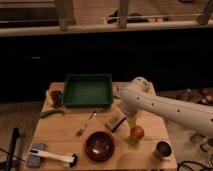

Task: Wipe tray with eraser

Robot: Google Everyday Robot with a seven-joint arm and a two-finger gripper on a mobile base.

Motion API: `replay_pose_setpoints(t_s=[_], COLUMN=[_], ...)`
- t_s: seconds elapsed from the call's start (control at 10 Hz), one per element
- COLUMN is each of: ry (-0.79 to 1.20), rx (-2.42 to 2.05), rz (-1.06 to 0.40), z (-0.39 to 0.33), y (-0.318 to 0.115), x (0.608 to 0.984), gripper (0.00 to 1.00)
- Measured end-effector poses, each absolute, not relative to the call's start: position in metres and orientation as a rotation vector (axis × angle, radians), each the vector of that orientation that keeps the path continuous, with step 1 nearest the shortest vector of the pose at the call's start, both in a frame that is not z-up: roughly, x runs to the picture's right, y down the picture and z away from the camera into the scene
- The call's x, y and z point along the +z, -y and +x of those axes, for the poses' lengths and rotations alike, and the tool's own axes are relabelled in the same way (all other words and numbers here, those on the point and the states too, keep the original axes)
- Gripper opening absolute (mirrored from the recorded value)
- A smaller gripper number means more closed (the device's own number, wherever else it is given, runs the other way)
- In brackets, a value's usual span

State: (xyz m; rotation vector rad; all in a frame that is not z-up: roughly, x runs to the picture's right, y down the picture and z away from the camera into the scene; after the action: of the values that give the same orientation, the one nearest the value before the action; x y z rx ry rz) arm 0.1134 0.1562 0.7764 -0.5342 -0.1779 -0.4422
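Observation:
The dark-green tray (68,91) sits at the back of the wooden table, empty. The eraser (115,121), a small tan block with a dark underside, lies on the table in front of the tray's right corner. My white arm reaches in from the right and bends down. My gripper (131,123) hangs just right of the eraser, above the table and next to an orange fruit (137,132). It holds nothing that I can make out.
A dark-red bowl (99,145) stands at the front centre, with a fork (86,123) behind it. A white-handled brush (52,156) and a grey pad (35,155) lie front left. A metal cup (162,149) stands front right. A green pod (52,113) lies left.

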Motion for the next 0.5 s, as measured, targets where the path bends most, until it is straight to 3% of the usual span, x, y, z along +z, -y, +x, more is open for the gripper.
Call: replay_pose_setpoints(t_s=[0.5], ry=[0.185], rx=[-0.438], rz=[-0.493], z=[0.098], y=[-0.144], x=[0.758], gripper=[0.80])
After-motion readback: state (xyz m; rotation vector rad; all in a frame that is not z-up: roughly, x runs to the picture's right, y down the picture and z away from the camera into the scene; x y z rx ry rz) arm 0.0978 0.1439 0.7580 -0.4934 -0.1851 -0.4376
